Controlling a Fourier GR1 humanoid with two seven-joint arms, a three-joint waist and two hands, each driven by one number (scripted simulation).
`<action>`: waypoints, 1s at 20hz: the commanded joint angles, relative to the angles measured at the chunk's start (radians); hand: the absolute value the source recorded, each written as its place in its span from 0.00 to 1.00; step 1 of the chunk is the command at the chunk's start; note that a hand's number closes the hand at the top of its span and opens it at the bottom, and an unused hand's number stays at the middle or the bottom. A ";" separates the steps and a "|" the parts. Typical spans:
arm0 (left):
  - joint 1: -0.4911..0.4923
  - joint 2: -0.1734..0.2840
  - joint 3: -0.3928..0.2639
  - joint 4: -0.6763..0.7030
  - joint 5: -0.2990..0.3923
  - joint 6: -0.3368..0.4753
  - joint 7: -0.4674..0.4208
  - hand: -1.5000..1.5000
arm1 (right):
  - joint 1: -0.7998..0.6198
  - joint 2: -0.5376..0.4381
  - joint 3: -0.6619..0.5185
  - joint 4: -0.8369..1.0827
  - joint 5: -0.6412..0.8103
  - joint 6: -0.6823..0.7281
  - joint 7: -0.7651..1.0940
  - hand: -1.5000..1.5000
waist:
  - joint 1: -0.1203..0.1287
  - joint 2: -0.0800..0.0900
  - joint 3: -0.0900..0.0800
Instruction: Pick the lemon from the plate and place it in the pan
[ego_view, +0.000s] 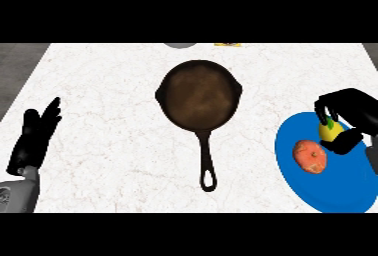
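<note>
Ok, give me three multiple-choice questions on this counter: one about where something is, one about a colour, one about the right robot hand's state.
1. Where is the lemon?
A. in the pan
B. over the plate
C. on the bare counter

2. What colour is the plate?
A. blue
B. white
C. red

3. What is the right robot hand doing?
A. resting open
B. curled round the lemon
C. holding the pan's handle

B: the lemon shows above the plate's rim.
A: the plate is blue.
B: its fingers wrap the lemon, while the pan sits apart.

Right hand (353, 117) at three o'clock, fingers curled downward; left hand (35, 136) resting at nine o'clock, fingers straight up.
</note>
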 joint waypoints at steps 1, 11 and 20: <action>-0.011 -0.022 -0.009 0.001 -0.004 0.013 -0.001 0.50 | -0.087 0.004 -0.051 0.056 -0.071 -0.137 -0.264 1.00 | 0.003 0.003 0.003; 0.002 -0.008 0.011 0.023 -0.009 0.000 -0.018 0.50 | -0.406 0.107 -0.135 0.436 -0.180 -0.143 -0.550 1.00 | -0.022 -0.008 -0.004; 0.012 -0.011 0.011 0.015 -0.033 0.005 -0.014 0.50 | -0.565 0.356 -0.129 0.611 -0.163 -0.199 -0.381 1.00 | -0.024 -0.009 -0.005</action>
